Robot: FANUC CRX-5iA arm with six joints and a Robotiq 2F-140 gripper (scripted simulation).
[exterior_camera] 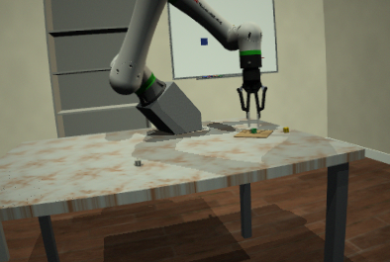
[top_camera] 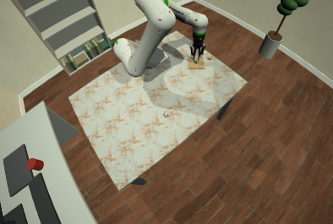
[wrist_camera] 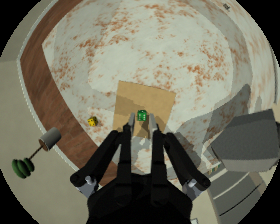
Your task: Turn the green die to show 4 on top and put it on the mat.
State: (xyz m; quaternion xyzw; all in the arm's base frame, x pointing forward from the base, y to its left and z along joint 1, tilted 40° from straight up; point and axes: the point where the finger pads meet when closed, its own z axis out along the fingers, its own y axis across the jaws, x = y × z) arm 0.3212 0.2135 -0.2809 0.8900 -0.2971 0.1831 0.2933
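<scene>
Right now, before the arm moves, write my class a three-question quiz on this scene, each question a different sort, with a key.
1. True or false: the green die lies on the mat.
2. Which die is off the mat but closer to it? (a) grey (b) yellow
3. Fill in: the gripper's two fingertips stand ____, not touching each other.

Key: 1 true; 2 b; 3 apart.
</scene>
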